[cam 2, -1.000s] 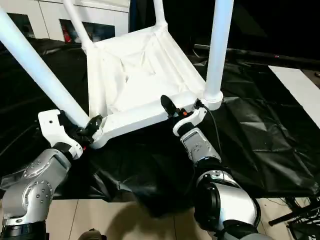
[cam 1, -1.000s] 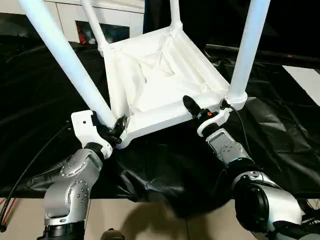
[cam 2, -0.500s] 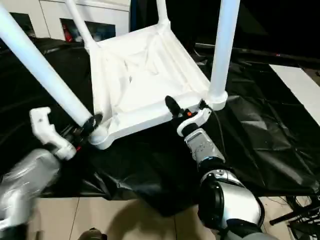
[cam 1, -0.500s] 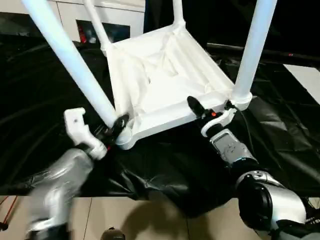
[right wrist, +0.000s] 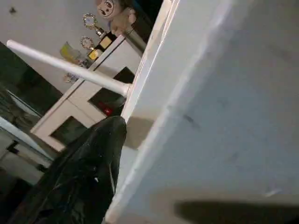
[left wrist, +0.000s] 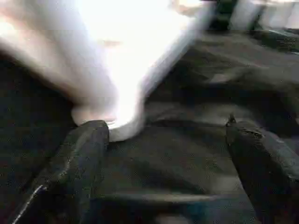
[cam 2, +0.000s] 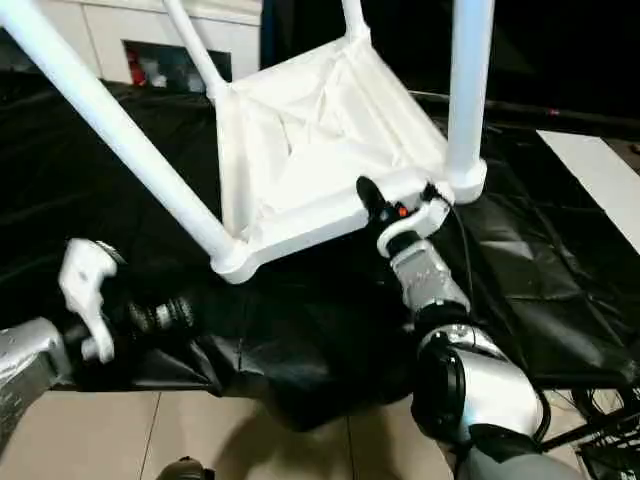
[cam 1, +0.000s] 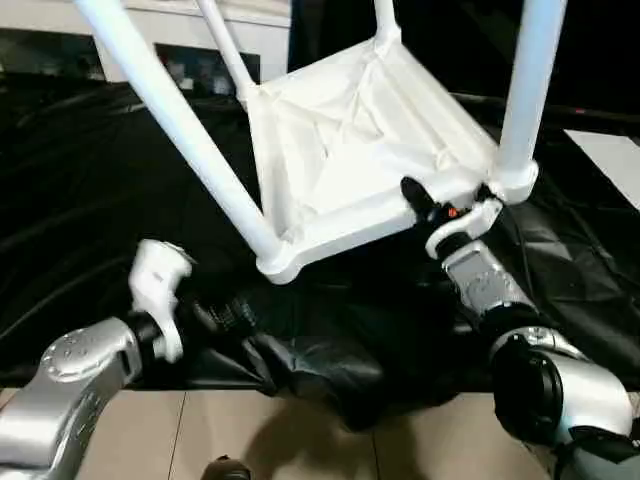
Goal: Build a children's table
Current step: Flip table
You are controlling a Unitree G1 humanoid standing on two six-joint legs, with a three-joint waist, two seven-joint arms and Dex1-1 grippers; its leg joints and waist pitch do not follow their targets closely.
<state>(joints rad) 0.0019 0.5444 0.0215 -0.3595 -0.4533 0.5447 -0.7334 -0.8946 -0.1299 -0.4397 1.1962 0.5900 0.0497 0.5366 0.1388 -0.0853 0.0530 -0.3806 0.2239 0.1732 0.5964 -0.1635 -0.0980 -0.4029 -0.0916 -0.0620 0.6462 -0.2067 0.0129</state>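
I am looking down at the children's table [cam 1: 350,150], which is lying upside down on a black sheet [cam 1: 90,200] with its ribbed underside facing up. All four legs [cam 1: 180,120] are sitting in the round corner sockets [cam 1: 275,262] and pointing upward. My right claw [cam 1: 425,205] is pinching the near rim of the tabletop close to the right corner leg [cam 1: 525,90], one black finger [right wrist: 84,172] lying against the white edge. My left claw [left wrist: 168,154] is hanging spread wide, holding nothing, just below the near left corner socket and apart from it. A white cabinet [cam 1: 150,40] with glass doors is standing behind the table, small items on its shelves too blurred for me to identify.
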